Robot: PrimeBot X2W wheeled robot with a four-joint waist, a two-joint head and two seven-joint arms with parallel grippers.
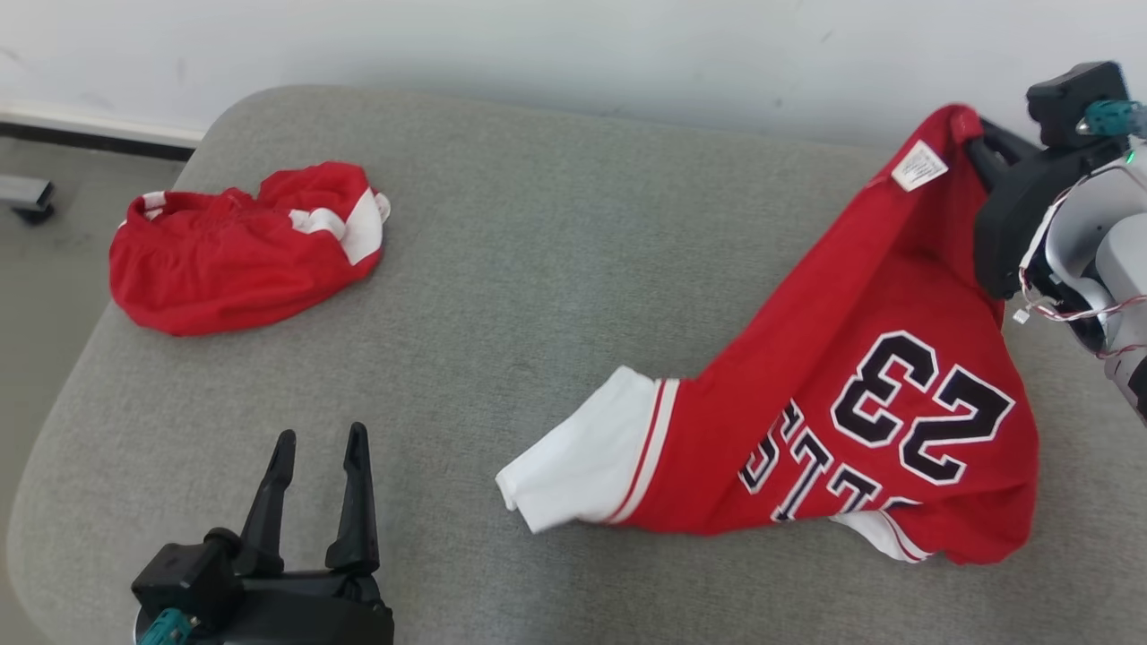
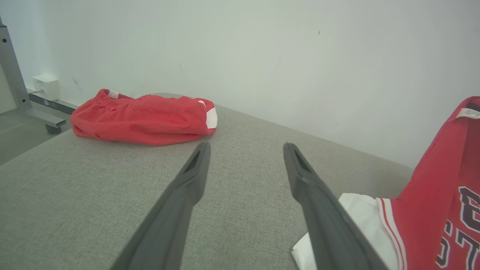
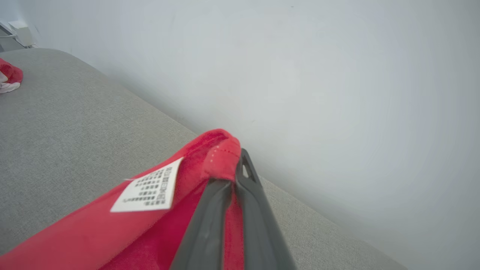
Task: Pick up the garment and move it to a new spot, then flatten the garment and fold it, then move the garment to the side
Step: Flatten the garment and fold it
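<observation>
Job's only at step 1, I think: the red basketball shirt [image 1: 860, 394] w/ the big dark 23 is half picked up. Its near part, w/ the white sleeve [image 1: 582, 466], lies on the soft grey cloth pad [image 1: 538, 296], over on the R side, & its far corner is pulled up in the air. It's not at a new spot yet, not flat, not folded, not put to the side, so most of the job is left. Closest to the robot, low on the L, the left gripper [image 1: 321, 433] has its 2 long dark fingers spread wide apart. There's nothing between them, & it's well apart from the shirt. Farther back on the R, the right gripper [image 3: 234, 176] is squeezed tight on the shirt's red hem, w/ cloth pinched between its fingers, just beside a small white tag [image 3: 146, 187] w/ tiny print. Far back on the L sits a 2nd, scrunched red piece of clothing [image 1: 233, 251] w/ white bits, well apart from both grippers. Behind it all is a plain pale wall [image 1: 627, 45].
</observation>
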